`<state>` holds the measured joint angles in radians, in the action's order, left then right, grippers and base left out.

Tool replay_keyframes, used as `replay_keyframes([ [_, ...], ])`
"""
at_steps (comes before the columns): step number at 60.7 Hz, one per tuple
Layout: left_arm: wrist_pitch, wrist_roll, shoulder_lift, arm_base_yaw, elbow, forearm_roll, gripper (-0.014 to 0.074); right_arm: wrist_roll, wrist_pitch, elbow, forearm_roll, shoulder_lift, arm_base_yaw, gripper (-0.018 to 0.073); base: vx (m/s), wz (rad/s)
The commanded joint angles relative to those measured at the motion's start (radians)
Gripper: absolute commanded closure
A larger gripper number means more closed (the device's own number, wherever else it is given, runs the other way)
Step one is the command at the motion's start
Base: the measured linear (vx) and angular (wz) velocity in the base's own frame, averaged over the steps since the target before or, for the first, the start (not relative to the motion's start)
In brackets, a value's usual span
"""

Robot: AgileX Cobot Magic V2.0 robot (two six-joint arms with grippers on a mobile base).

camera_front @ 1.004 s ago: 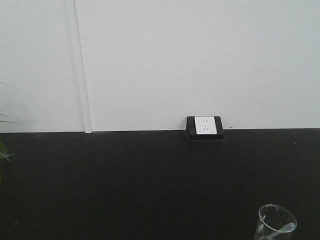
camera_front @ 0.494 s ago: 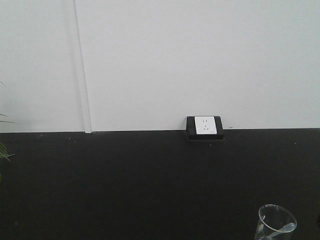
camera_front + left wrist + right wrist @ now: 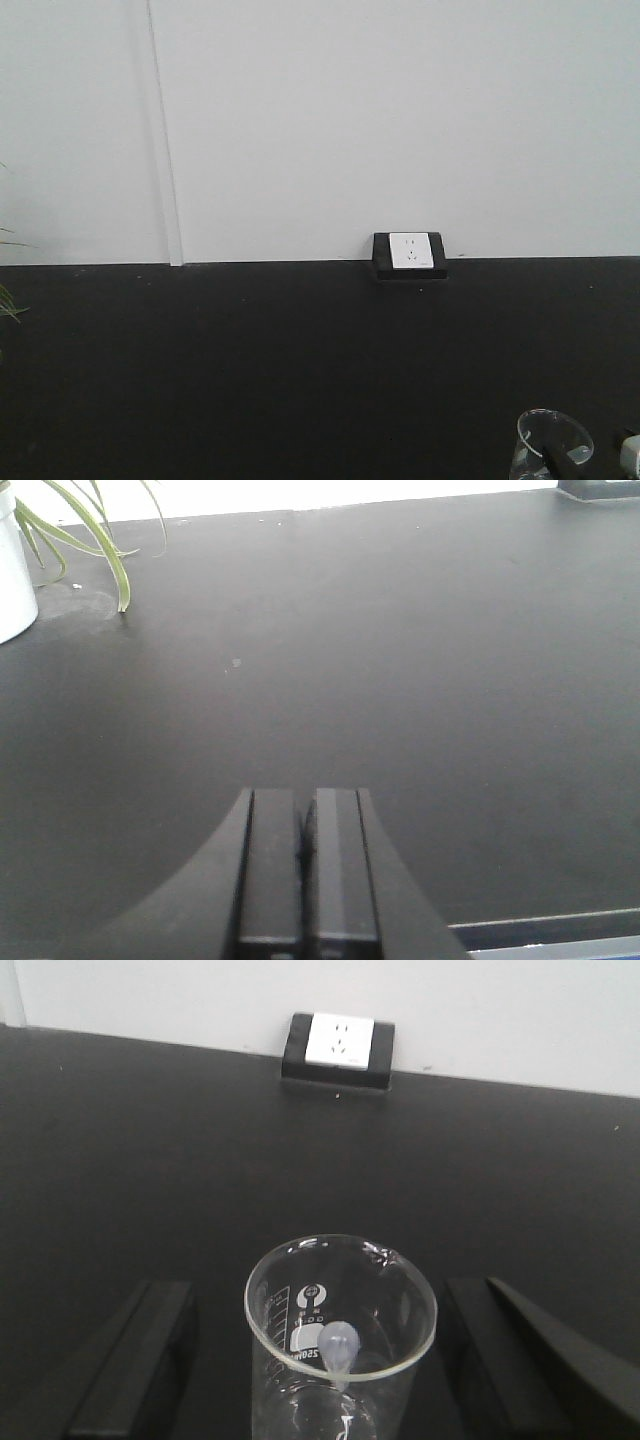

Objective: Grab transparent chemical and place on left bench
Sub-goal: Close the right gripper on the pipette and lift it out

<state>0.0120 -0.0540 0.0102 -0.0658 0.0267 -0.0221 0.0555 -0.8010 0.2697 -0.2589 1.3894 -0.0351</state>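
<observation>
**One beaker, two end effectors, neither holding it**

I see one black surface (image 3: 250, 370) filling the lower half of the front view, with one white wall (image 3: 400, 120) behind it. I have two end effectors in view. The left end effector (image 3: 303, 850) has its fingers pressed together and grips nothing, above bare surface. The right end effector (image 3: 318, 1290) has its fingers spread wide, one on each side of the beaker, and neither touches the glass. One plant (image 3: 90, 530) in one white pot (image 3: 12, 570) stands at the far left. One socket box (image 3: 410, 255) sits where surface meets wall. One clear beaker (image 3: 300, 1335) stands upright at the right front of the surface, with one dropper bulb (image 3: 338, 1345) inside it.
</observation>
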Motion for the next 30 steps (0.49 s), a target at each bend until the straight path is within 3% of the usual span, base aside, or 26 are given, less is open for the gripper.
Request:
replay_keyframes([
  [1,-0.078,0.008,0.019,-0.002,0.016,-0.001,0.06,-0.002,-0.112,0.046,-0.002,0.039,-0.005,0.0001,0.0,0.0],
  [18,-0.078,0.008,0.019,-0.002,0.016,-0.001,0.06,-0.002,-0.211,0.061,-0.001,0.162,-0.005,0.0039,0.0,0.0],
  [30,-0.078,0.008,0.019,-0.002,0.016,-0.001,0.06,-0.003,-0.279,0.061,-0.001,0.175,-0.005,0.0152,0.0,0.0],
])
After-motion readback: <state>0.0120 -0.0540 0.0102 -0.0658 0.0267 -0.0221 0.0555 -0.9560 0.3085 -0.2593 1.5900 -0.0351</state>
